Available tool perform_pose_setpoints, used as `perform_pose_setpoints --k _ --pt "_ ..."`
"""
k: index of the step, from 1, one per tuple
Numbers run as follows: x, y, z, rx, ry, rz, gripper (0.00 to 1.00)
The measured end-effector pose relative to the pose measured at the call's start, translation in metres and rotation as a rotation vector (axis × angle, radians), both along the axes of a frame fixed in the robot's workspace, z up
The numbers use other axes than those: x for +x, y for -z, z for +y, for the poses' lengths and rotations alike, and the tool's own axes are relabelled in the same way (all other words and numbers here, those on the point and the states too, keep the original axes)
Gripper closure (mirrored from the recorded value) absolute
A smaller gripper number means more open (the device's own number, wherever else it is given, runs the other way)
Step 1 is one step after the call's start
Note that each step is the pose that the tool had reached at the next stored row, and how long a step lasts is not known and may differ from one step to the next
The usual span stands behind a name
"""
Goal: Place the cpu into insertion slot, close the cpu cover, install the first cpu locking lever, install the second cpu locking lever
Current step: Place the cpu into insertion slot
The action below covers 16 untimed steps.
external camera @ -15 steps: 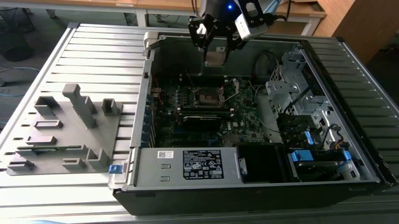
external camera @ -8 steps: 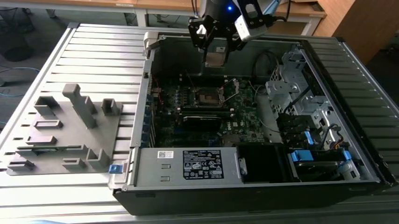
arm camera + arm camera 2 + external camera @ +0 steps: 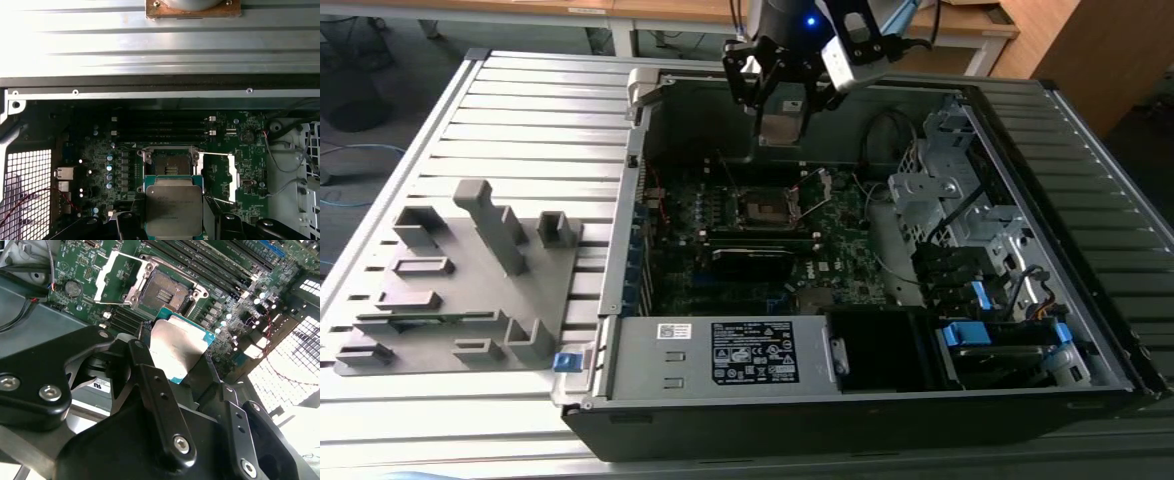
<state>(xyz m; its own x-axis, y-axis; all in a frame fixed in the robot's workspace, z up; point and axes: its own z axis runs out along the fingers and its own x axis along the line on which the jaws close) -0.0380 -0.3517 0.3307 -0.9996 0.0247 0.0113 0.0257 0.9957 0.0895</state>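
The cpu point(image 3: 173, 210), a flat square chip with a dull silver top and green edge, hangs in my gripper point(image 3: 175, 222), which is shut on it from two sides. In the exterior view the gripper point(image 3: 781, 118) hovers above the far side of the open computer case, higher than the motherboard. The insertion slot point(image 3: 167, 162) lies bare just beyond the chip. The cpu cover point(image 3: 218, 176), a silvery frame plate, is flipped open beside the slot. The second wrist view shows the cpu point(image 3: 180, 347) between black fingers point(image 3: 150, 385), the slot point(image 3: 165, 290) and the raised cover point(image 3: 116, 277).
A grey fixture plate point(image 3: 467, 280) with upright blocks lies at the exterior view's left. Inside the case are the power supply point(image 3: 720, 355), a drive cage point(image 3: 947, 190), memory slots point(image 3: 160, 127) and loose cables point(image 3: 285, 150). The case's metal wall point(image 3: 160, 92) runs close to the socket.
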Motion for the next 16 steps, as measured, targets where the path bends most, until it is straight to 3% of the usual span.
perform_pose_setpoints --k 16 --pt "0.0 0.0047 0.0 0.0 0.0 0.0 0.46"
